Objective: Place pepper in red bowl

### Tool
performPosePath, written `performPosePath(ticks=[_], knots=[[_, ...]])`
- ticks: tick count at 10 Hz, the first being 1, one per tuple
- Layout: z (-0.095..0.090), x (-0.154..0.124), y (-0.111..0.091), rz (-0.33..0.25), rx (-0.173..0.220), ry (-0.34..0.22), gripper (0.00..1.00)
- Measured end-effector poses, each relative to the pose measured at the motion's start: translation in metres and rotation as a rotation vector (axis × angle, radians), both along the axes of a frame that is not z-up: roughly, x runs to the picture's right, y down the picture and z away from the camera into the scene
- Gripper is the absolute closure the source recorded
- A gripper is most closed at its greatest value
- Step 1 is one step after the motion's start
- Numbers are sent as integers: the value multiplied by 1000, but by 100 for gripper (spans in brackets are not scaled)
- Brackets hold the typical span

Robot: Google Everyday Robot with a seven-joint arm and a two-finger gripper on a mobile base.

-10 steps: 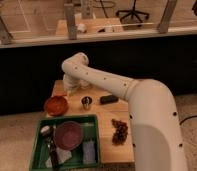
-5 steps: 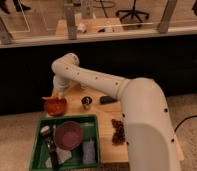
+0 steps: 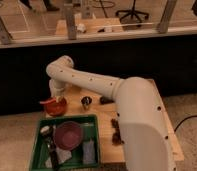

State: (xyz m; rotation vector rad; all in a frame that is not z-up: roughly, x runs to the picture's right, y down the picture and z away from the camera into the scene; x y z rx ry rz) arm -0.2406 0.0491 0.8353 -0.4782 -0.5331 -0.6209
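White and bulky, the robot arm [image 3: 99, 86] reaches from the lower right across the wooden desk [image 3: 167, 131] to its far left corner, where it bends down over the red bowl [image 3: 55, 106]. The gripper [image 3: 55, 97] hangs right above that bowl, at or just over its rim. Its fingers stand about half open and are opening; whether they have hold of anything cannot be told. An orange-red sliver at the bowl's left rim may be the pepper [image 3: 45, 102], lying at the edge of the bowl, though it blends with the bowl's colour.

Just right of the bowl stands a small metal cup [image 3: 86, 102], and a dark flat object [image 3: 106, 100] lies beyond it. A green bin [image 3: 39, 144] sits at the desk's near left, holding a maroon-purple bowl [image 3: 68, 135] and some pale items. A dark cluster [image 3: 115, 131] lies on the desk right of the bin.
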Motion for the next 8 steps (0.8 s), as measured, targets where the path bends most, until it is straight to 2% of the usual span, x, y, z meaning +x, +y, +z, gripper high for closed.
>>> performPosePath(ticks=[2,7,8], knots=[[2,5,1,-10,1,-1,21],[2,8,2,-18,1,-4,20],[3,10,1,-12,3,12,20]])
